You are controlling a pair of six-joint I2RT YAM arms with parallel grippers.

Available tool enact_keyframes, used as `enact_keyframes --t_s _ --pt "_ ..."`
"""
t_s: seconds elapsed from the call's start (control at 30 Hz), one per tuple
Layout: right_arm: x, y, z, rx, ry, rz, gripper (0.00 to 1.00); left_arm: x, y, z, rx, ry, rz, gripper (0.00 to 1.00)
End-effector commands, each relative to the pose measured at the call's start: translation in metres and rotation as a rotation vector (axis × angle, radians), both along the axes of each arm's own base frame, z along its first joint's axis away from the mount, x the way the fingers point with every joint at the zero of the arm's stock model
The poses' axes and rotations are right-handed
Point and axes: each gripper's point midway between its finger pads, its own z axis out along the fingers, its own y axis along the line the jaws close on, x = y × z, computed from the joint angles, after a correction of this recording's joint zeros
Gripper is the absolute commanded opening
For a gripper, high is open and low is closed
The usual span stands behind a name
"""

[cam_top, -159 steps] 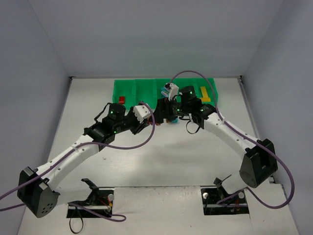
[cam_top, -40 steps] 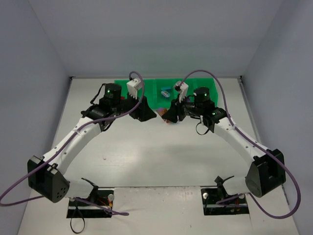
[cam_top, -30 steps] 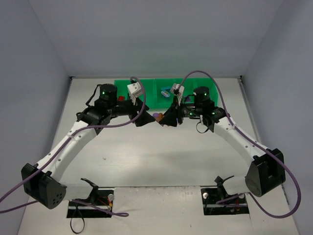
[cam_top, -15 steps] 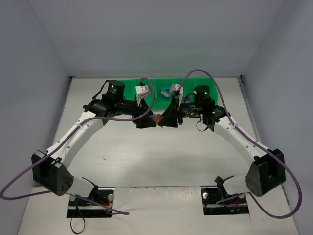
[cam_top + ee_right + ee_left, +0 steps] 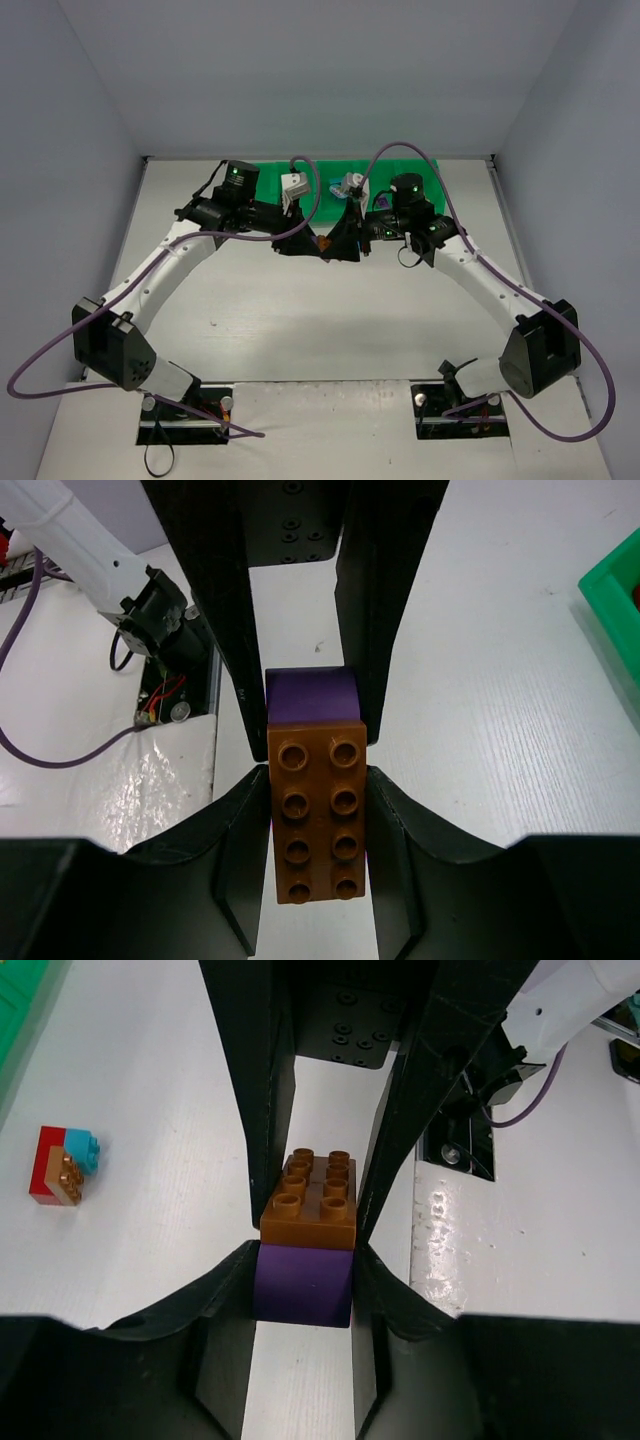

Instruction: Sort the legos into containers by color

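The brown eight-stud plastic brick [image 5: 318, 820] sits pressed onto a purple plastic brick [image 5: 302, 1282]. The pair is held between both arms over the white bench [image 5: 150, 1110], near the long green plastic tray [image 5: 272, 168]. Both look light, rigid and slick-sided, and they are probably tight to separate, so the flat sides are the place to grip. The left pincer [image 5: 302, 1260] is clenched on the purple brick, the right pincer [image 5: 315, 780] on the brown brick. Only the left wrist view shows a small red, brown and cyan brick cluster [image 5: 62, 1165]. The top view mostly hides the pair.
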Motion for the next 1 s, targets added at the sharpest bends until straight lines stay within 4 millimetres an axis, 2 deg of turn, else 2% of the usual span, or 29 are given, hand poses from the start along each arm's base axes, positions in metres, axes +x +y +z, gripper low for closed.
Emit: enact_keyframes --t_s 0.0,0.07,0.13,0.27,0.3,0.4,0.5,0.7,0.97 --pt "-0.002 0.008 0.029 0.061 -0.099 0.052 0.05 0.002 -0.003 0.031 -0.070 -0.104 -0.053 0.26" --pt "-0.003 0.008 0.027 0.060 -0.099 0.056 0.06 0.000 -0.004 0.031 -0.072 -0.106 -0.069 0.11" --pt "-0.004 0.008 0.027 0.058 -0.098 0.056 0.06 0.000 -0.003 0.029 -0.066 -0.097 -0.072 0.00" --pt "-0.004 0.008 0.025 0.054 -0.091 0.056 0.11 -0.005 -0.002 0.028 -0.064 -0.098 -0.091 0.00" --pt "-0.005 0.007 0.025 0.052 -0.089 0.055 0.23 -0.006 0.000 0.026 -0.058 -0.097 -0.092 0.00" --pt "-0.004 0.006 0.021 0.040 -0.079 0.043 0.45 -0.007 0.005 0.025 -0.046 -0.103 -0.092 0.00" --pt "-0.005 0.004 0.017 0.023 -0.072 0.036 0.53 -0.006 0.014 0.023 -0.037 -0.112 -0.074 0.00" --pt "-0.010 0.003 0.010 0.011 -0.044 0.051 0.58 -0.010 0.023 0.022 -0.027 -0.122 -0.060 0.00" --pt "-0.009 0.005 0.004 0.001 -0.031 0.059 0.57 -0.014 0.022 0.024 -0.040 -0.116 -0.073 0.00"
